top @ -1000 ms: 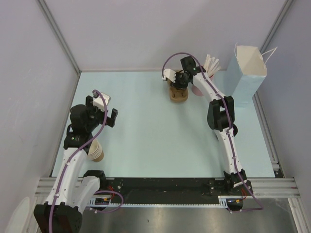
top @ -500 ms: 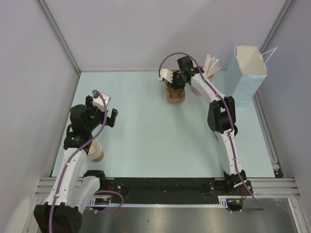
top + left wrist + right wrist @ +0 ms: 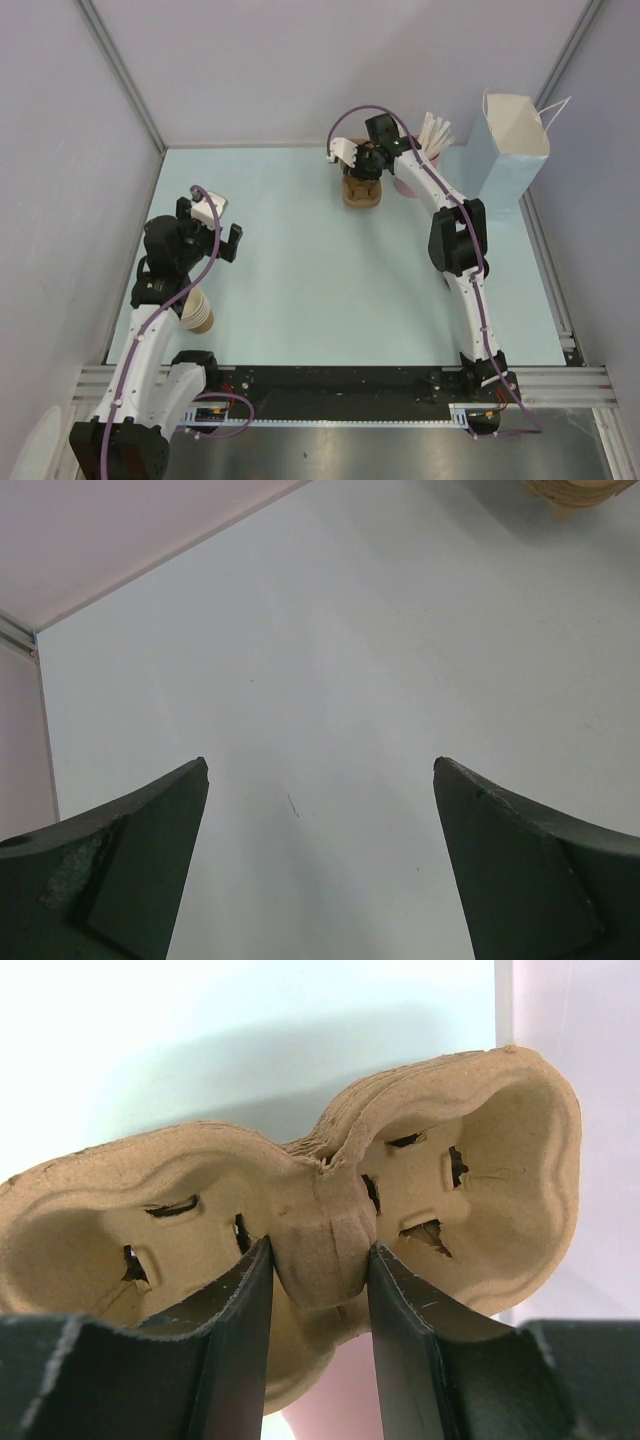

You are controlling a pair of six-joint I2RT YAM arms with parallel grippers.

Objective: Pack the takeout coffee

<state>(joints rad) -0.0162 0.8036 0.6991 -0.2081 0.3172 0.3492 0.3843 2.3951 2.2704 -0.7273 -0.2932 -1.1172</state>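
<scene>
The takeout coffee with the black lid is out of view in every frame. My right gripper (image 3: 364, 168) is at the back of the table, shut on the centre ridge of a brown pulp two-cup carrier (image 3: 362, 193). In the right wrist view the carrier (image 3: 480, 1150) fills the frame, and my right gripper (image 3: 320, 1260) has both fingers pressed against its middle hump. My left gripper (image 3: 213, 232) is open and empty over the left side of the table. The left wrist view shows my left gripper (image 3: 320, 770) with only bare table between the fingers.
A stack of lidless tan cups (image 3: 199, 312) stands beside the left arm. A pink cup of white straws (image 3: 432, 135) stands just to the right of the right gripper. A tall light-blue paper bag (image 3: 510, 155) stands open at the back right. A tan shape (image 3: 580, 492) touches the left wrist view's top edge.
My right gripper and the carrier have shifted slightly left and upwards. The left arm has not moved.
</scene>
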